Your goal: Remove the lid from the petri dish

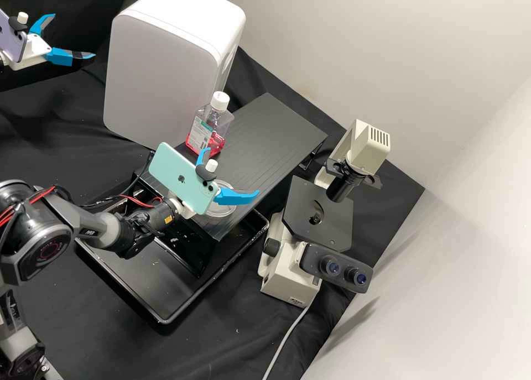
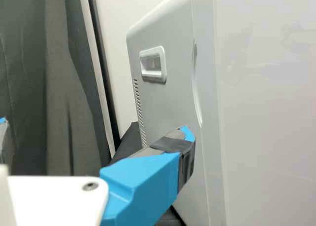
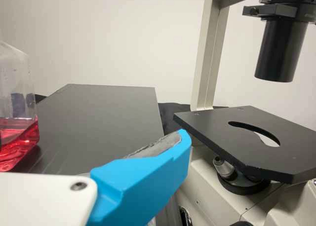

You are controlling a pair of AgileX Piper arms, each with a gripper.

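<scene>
Black-draped tabletop (image 1: pixel 66 125), white walls (image 1: pixel 387 48). Upper left, left end effector (image 1: pixel 73 35) spread wide; at centre, right end effector (image 1: pixel 232 171) wide over petri dish (image 1: pixel 221 209).

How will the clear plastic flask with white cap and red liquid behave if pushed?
The clear plastic flask stands upright on a narrow base, so a high push would probably tip it. Its red liquid sits low, likely steadying it but sloshing. Smooth clear walls may slip.

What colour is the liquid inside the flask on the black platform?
Pinkish red, filling the bottom of the culture flask; clearest in the right wrist view.
</scene>
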